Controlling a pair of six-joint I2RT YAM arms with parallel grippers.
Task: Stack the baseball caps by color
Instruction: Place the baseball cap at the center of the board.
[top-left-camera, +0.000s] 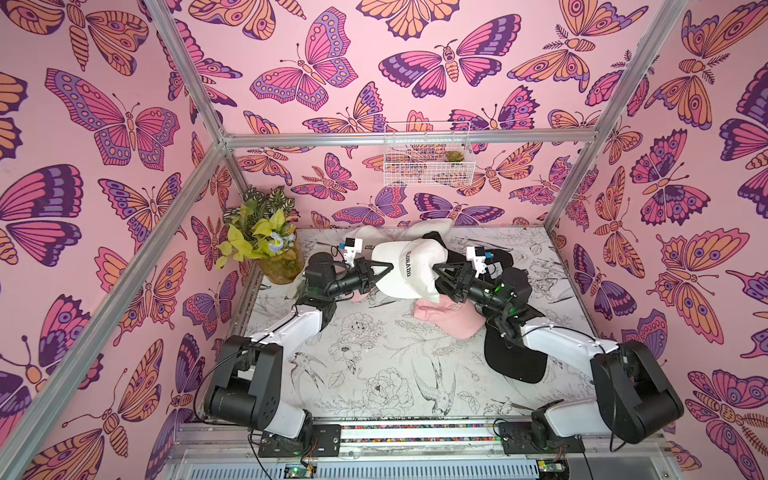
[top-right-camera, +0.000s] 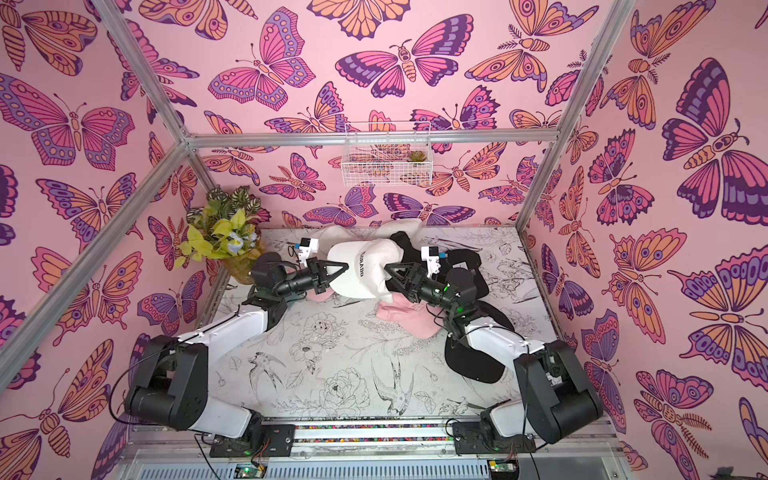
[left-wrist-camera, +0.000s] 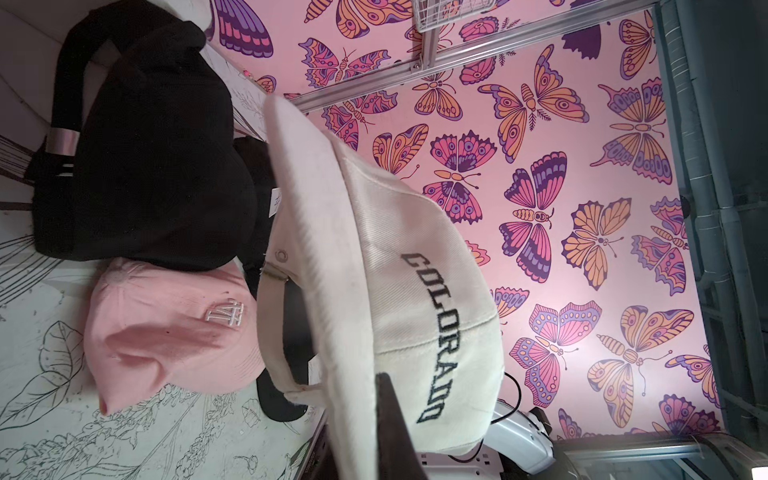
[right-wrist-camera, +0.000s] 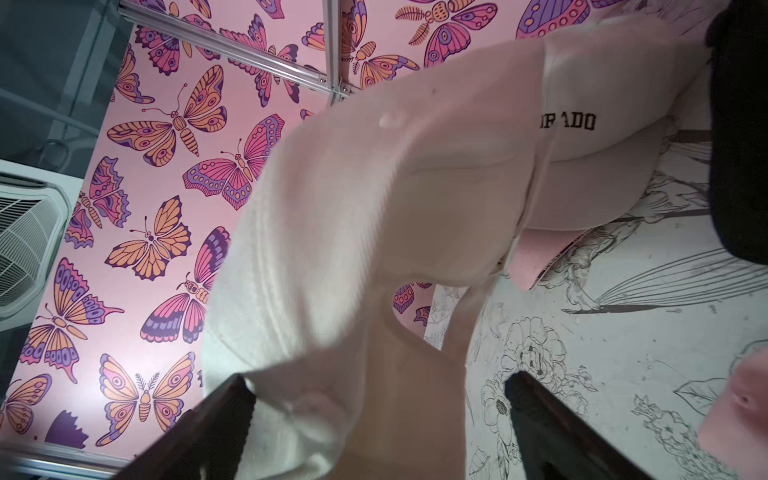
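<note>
- Lifted cream cap (top-left-camera: 405, 270) with black "COLORADO" lettering, raised clear of the tabletop (top-left-camera: 374, 374), hanging between the two wrists in both top views.
- Left jaws clenched on one edge of the lifted cream cap; in the left wrist view, a dark tip lying across its pale fabric.
- Right jaws released and spread wide on the opposite side of the lifted cream cap; in the right wrist view, loose cream fabric hanging in the gap between the tips.
- Pink cap (top-left-camera: 451, 318) with a white embroidered logo flat on the tabletop, just below the lifted cream cap on the right arm's side, one edge tucked under it.
- Second patch of pink fabric (top-left-camera: 361, 296) just below the lifted cream cap on the left arm's side, mostly hidden by the left wrist; too little showing to tell its shape.
- Black cap (top-left-camera: 515, 357) well away from the lifted cream cap toward the right arm's base, partly under the right forearm.
- Behind the lifted cream cap, a crowd of more cream caps (top-left-camera: 370, 235) and black caps (top-left-camera: 434, 239) reaching the tabletop's back edge; exact count unclear.
- Potted plant (top-left-camera: 266, 241) beyond the left wrist from the lifted cream cap, in the back corner, leaves close to the left arm.
- Wire basket (top-left-camera: 428, 153) on the back wall, high above the lifted cream cap.
- Widest open room: bare printed tabletop from beneath the lifted cream cap to the front rail, between the two forearms.
- Tightest room: the strip behind the lifted cream cap, packed with caps up to the wall.
</note>
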